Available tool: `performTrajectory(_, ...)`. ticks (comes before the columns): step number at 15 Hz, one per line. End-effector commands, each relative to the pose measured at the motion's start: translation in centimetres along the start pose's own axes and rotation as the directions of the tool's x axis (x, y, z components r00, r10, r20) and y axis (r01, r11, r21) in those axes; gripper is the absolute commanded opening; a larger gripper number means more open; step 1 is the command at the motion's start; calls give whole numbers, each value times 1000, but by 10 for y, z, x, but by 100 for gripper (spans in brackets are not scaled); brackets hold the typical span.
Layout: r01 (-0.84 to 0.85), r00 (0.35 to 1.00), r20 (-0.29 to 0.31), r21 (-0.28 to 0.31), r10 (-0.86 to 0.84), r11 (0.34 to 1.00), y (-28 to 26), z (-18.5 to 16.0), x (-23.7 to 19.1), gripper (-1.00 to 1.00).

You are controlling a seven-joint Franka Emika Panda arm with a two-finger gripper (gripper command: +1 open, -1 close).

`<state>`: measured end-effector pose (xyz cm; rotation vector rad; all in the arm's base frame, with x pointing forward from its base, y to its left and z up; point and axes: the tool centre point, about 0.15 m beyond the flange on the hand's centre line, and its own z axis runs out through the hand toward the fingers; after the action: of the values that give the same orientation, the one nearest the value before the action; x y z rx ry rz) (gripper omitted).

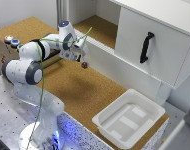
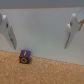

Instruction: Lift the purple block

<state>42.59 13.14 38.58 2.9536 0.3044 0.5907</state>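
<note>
The purple block point(image 1: 85, 64) is a tiny dark cube resting on the cork surface point(image 1: 80, 90) near the low white wall. My gripper point(image 1: 81, 57) hovers high above it, open and empty. In the wrist view the block point(image 2: 25, 57) sits on the cork, closer to one finger point(image 2: 8, 31) than to the other point(image 2: 73, 30). It lies below the fingertips, not between them. The gripper point(image 2: 40, 47) has its jaws spread wide.
A white tray point(image 1: 129, 119) stands at the exterior view's lower right on the cork. A white cabinet with a black handle point(image 1: 146, 47) rises behind the low wall. A box with buttons point(image 1: 11, 41) sits at the exterior view's left.
</note>
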Motion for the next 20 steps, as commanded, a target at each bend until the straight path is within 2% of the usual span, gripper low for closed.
performTrajectory(1,7,1000,-30,29,-6,1000,-4,7,-7,100)
performTrajectory(2,7,1000,-30,29,-6,1000,-4,7,-7,100)
performTrajectory(3,14,1000,4,16,-15,1000,2,2,-3,100)
performTrajectory(4,43,999,2,52,-44,998,8,10,-4,100)
performTrajectory(5,2,1000,30,121,-6,993,21,25,-1,100)
performTrajectory(7,-17,1000,-12,206,19,978,38,42,3,100)
performTrajectory(8,-5,1000,-16,273,10,962,43,53,5,100)
performTrajectory(10,53,998,-53,275,-40,960,46,72,5,100)
performTrajectory(12,111,993,-77,323,-91,940,45,92,3,100)
performTrajectory(13,130,990,-83,311,-110,941,40,100,3,100)
performTrajectory(14,158,986,-93,270,-137,950,30,106,5,100)
performTrajectory(17,132,990,-78,270,-115,954,3,112,15,100)
performTrajectory(20,103,995,-23,254,-100,962,-37,127,28,100)
